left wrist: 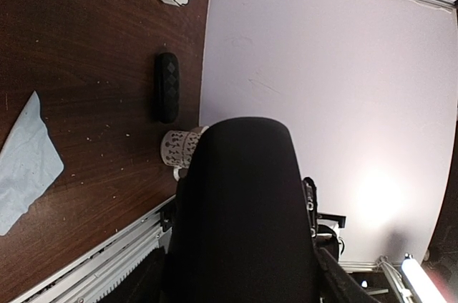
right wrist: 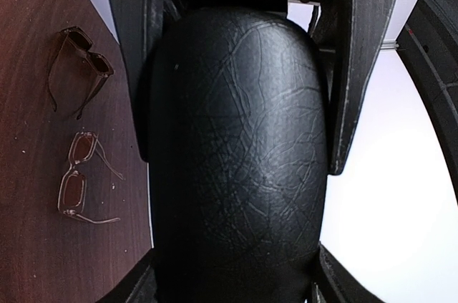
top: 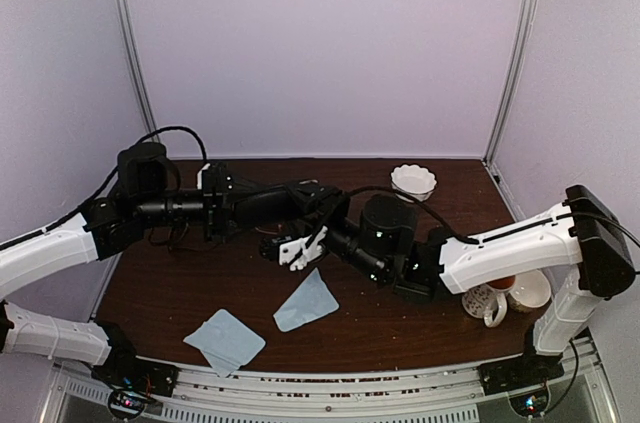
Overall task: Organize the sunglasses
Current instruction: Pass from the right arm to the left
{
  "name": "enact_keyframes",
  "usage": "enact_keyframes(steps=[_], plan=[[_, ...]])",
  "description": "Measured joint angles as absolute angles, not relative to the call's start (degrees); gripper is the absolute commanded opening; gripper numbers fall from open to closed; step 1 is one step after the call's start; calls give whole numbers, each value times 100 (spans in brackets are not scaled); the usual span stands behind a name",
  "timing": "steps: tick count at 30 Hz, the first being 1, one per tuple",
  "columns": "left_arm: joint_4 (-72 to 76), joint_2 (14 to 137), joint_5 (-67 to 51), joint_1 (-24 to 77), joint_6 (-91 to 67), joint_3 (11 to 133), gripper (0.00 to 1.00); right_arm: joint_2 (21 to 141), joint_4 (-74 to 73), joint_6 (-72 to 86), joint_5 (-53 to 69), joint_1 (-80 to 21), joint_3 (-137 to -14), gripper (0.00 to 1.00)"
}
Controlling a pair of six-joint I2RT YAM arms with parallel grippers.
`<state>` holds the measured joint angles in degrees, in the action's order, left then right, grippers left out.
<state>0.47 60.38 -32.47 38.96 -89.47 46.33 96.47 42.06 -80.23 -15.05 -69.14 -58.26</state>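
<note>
A black glasses case [right wrist: 236,145] hangs in the air between both arms and fills the middle of both wrist views [left wrist: 243,217]. My right gripper [right wrist: 232,285] is shut on its near end. My left gripper [top: 300,201] is shut on the far end, its dark fingers [right wrist: 361,66] pressed to the case's sides. In the right wrist view the sunglasses lie on the brown table at the left. The dark-framed pair [right wrist: 80,65] is farther off and the reddish wire pair [right wrist: 75,190] is nearer. In the top view the case [top: 318,211] is at the table's middle, with my right gripper [top: 308,239] on it.
A second black oblong case [left wrist: 166,87] lies on the table by the right wall. Two light-blue cloths [top: 306,301] [top: 225,339] lie near the front edge. A white fluted bowl [top: 413,181] stands at the back right. A patterned mug [top: 485,303] and a cup [top: 528,288] stand at the right.
</note>
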Motion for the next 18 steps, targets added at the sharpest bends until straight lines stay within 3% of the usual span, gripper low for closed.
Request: enact_keyframes(steps=[3, 6, 18], plan=[[51, 6038, -3247, 3896, -8906, 4633, 49, 9647, 4226, -8042, -1520, -6941, -5824, 84], [-12, 6040, -3210, 3900, -8805, 4633, 48, 9664, 4425, -7920, -1656, -6976, -5789, 99], [-609, 6045, -2902, 3903, -7830, 4772, 48, 9148, 4670, -6683, -2231, -7229, -5022, 100]])
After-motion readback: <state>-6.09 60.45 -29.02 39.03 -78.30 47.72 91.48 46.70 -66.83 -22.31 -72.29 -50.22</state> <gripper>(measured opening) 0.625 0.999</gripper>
